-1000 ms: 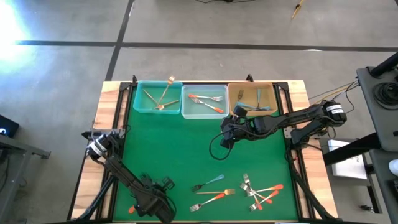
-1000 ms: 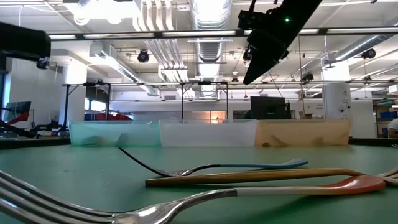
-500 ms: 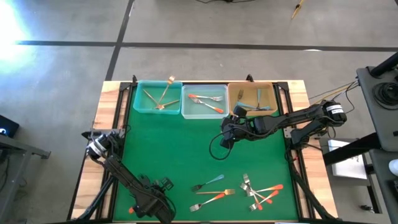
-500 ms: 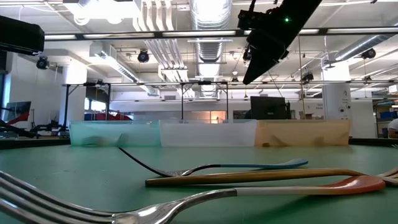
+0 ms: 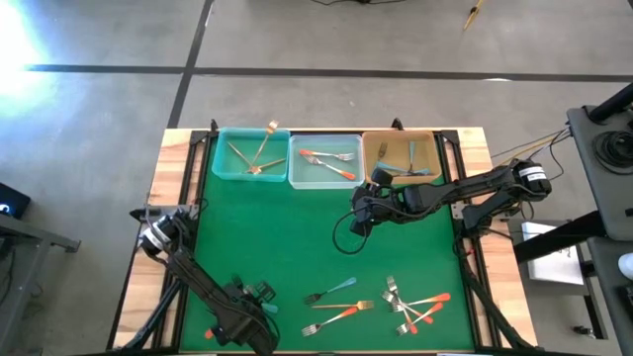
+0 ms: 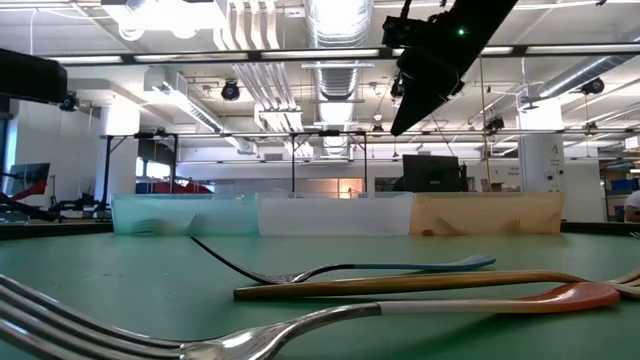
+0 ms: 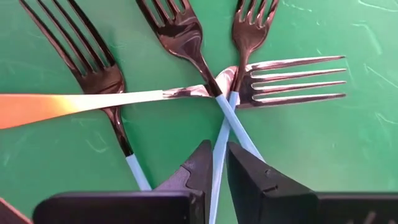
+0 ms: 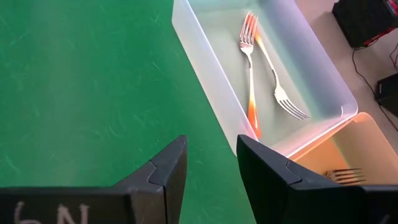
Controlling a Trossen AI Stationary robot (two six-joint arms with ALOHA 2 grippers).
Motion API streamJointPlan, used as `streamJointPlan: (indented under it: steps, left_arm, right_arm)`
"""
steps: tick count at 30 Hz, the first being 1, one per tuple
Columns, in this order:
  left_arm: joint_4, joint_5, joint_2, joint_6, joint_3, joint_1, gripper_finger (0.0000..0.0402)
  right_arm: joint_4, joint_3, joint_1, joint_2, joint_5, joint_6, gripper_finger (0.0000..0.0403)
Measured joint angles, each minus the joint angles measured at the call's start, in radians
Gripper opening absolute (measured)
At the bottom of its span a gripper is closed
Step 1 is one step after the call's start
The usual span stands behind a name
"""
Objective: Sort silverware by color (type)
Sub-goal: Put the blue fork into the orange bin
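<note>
My left gripper (image 7: 219,149) points down over a crossed heap of forks near the table's near left corner; my arm hides that heap in the high view (image 5: 259,297). Its fingers stand a narrow gap apart, and a blue fork handle (image 7: 217,165) runs through that gap. An orange-handled fork (image 7: 62,104) and another blue-handled one (image 7: 134,168) lie across the heap. My right gripper (image 8: 211,168) hangs open and empty above the mat (image 5: 358,222), beside the clear bin (image 8: 217,99). More forks lie loose at the near right (image 5: 415,302). My left gripper's fingers (image 7: 200,163) stand on either side of a blue fork handle (image 7: 216,177) and come at it from above. The fork lies across the orange-handled fork. I cannot tell whether the fingers touch it.
Three bins line the far edge: a teal one (image 5: 224,158) with gold forks, a clear one (image 5: 324,181) with orange-handled forks, a tan one (image 5: 371,158) with blue-handled forks. A blue-handled (image 5: 331,292), a gold (image 5: 346,306) and an orange-handled fork (image 5: 331,318) lie near the front.
</note>
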Motion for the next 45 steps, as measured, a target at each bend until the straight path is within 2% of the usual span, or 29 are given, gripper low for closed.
streamJointPlan:
  steps: [8, 18, 34, 45]
  left_arm:
    - [-0.017, -0.005, 0.011, 0.0, 0.0, -0.004, 0.0031]
    - [-0.026, -0.071, 0.011, 0.0, 0.0, 0.004, 0.0031]
    - [-0.028, -0.088, 0.073, 0.0, 0.003, 0.014, 0.0031]
    - [-0.051, -0.076, 0.084, 0.0, 0.048, 0.015, 0.0012]
  right_arm:
    - [0.0, 0.0, 0.0, 0.0, 0.0, 0.0, 0.0132]
    - [0.0, 0.0, 0.0, 0.0, 0.0, 0.0, 0.0132]
    - [0.0, 0.0, 0.0, 0.0, 0.0, 0.0, 0.0132]
    - [0.003, 0.0, 0.0, 0.0, 0.0, 0.0, 0.0132]
